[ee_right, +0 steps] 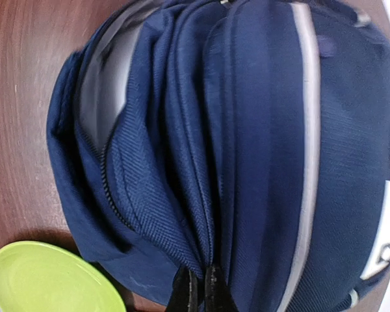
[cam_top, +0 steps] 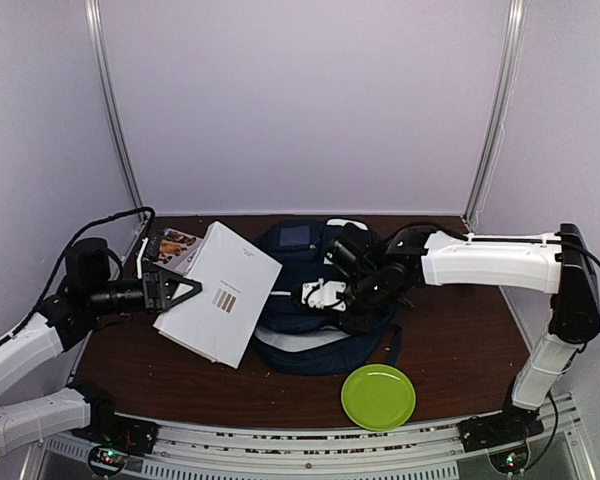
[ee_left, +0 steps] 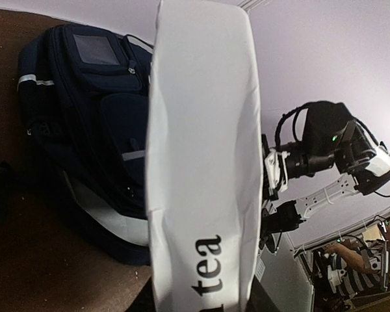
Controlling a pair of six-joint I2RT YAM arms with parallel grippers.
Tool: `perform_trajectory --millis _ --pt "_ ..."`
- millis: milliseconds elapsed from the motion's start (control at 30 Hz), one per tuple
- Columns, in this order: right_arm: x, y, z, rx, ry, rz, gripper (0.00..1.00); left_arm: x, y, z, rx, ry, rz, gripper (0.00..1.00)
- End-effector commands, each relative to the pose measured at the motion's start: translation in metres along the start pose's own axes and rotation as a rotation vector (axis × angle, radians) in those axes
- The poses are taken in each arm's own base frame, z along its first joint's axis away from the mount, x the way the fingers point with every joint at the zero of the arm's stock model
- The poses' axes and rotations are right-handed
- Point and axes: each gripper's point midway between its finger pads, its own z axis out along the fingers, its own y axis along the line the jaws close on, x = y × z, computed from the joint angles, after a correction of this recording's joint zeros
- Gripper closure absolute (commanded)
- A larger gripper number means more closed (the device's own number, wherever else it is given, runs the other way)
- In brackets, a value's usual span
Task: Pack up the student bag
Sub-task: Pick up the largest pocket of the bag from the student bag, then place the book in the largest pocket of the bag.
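Note:
The navy student bag (cam_top: 310, 320) lies in the middle of the table, its zipped edge pulled open so grey lining shows in the right wrist view (ee_right: 110, 71). My right gripper (ee_right: 199, 286) is shut on a fold of the bag's fabric by the zipper and holds it up; from above it sits over the bag (cam_top: 355, 290). My left gripper (cam_top: 180, 290) is shut on a large white book (cam_top: 220, 292) and holds it tilted just left of the bag. In the left wrist view the book (ee_left: 205, 162) fills the middle and hides the fingers, with the bag (ee_left: 91, 123) behind it.
A lime green plate (cam_top: 378, 396) lies in front of the bag near the table's front edge; it also shows in the right wrist view (ee_right: 45, 276). A small picture book (cam_top: 175, 245) lies at the back left, behind the white book. Walls close off the back and sides.

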Motion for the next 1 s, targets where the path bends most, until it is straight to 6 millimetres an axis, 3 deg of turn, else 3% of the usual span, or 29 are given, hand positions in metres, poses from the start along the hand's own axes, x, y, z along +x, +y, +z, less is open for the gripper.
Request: perform_trajectory --millis 0,167,333,567,667,800,967 --pt "-0.021 -0.079 -0.069 0.153 -0.138 0.16 1.0 -0.009 -0.035 -0.008 0.092 0.015 0.097 0.72" --pt "-0.031 -0.136 -0.101 0.192 -0.226 0.306 1.0 0.001 -0.063 -0.014 0.22 0.091 0.138 0.72" --pt "-0.048 -0.169 -0.126 0.19 -0.314 0.396 1.0 0.013 -0.074 -0.011 0.264 0.158 0.148 0.72" --pt "-0.067 -0.182 -0.156 0.203 -0.394 0.41 1.0 0.031 -0.077 0.019 0.295 0.231 0.144 0.73" --pt "-0.07 -0.181 -0.163 0.199 -0.413 0.408 1.0 0.035 -0.075 0.043 0.302 0.239 0.115 0.73" --pt "-0.07 -0.178 -0.172 0.197 -0.435 0.41 1.0 0.032 -0.042 0.086 0.223 0.193 -0.06 0.73" --pt "-0.064 -0.176 -0.178 0.223 -0.432 0.4 1.0 0.028 -0.023 0.127 0.239 0.145 -0.175 0.74"
